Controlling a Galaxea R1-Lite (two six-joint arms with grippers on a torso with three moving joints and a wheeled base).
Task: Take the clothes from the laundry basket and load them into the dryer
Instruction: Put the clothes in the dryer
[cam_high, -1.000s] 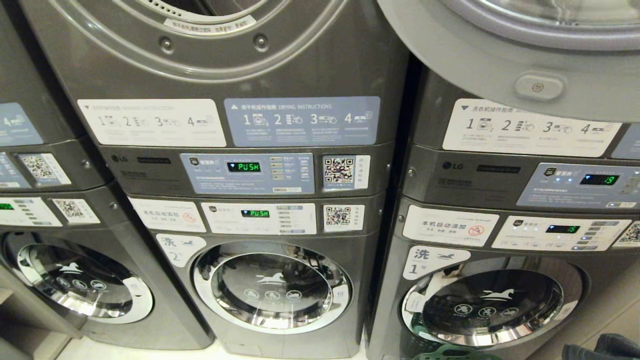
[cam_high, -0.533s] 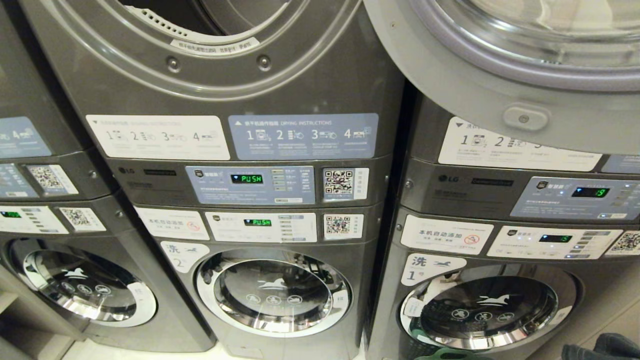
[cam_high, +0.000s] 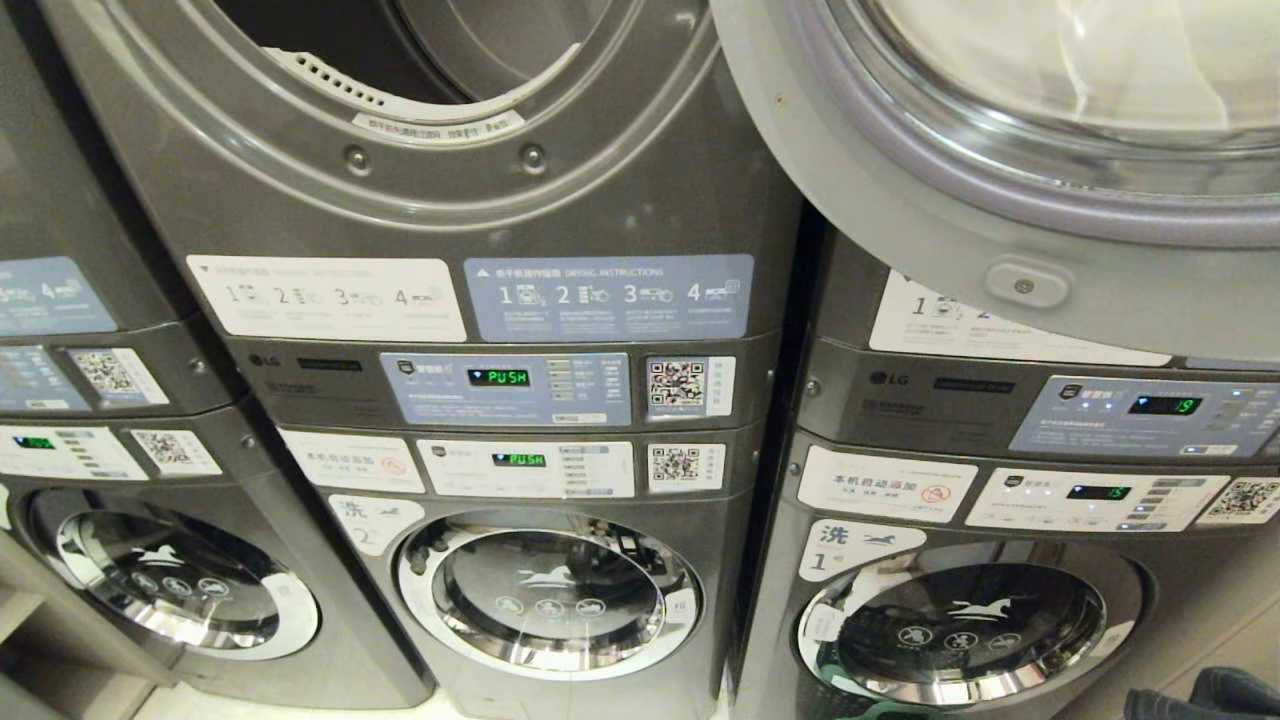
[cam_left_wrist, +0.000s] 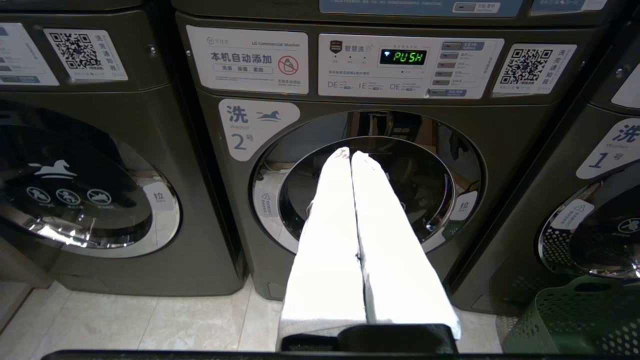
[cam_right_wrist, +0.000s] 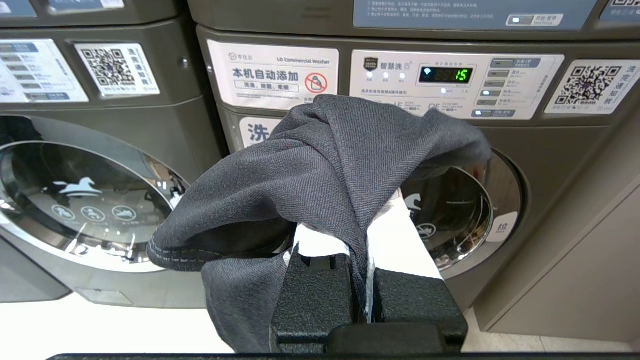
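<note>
Above the washer marked 2 (cam_high: 548, 592), the dryer opening (cam_high: 400, 50) is sitting with its door (cam_high: 1000, 200) swung out toward the right-hand stack. That washer is the landmark here.

Risks, as I'm judging them:
- Dark grey garment (cam_right_wrist: 320, 170) is draping loose over the right gripper (cam_right_wrist: 367, 300) with a long tail hanging below. That tail could be catching on the dryer rim or the open door on the way in and pulling free.
- The open door is overhanging the stack right of the washer; an arm coming up on that side could be clipping it.
- Only a narrow fold is sitting between the fingers, so a fast swing could be shaking it out.

Pose:
- Right gripper is clamping the garment, fingers nearly together, pointing level at the washer just right of the landmark, low near its door.
- Left gripper (cam_left_wrist: 352, 156) is pressed closed on nothing, fingers touching, pointing level at the landmark's door.
- Green basket (cam_left_wrist: 575, 320) is standing on the floor right of the landmark; contents not visible.
</note>
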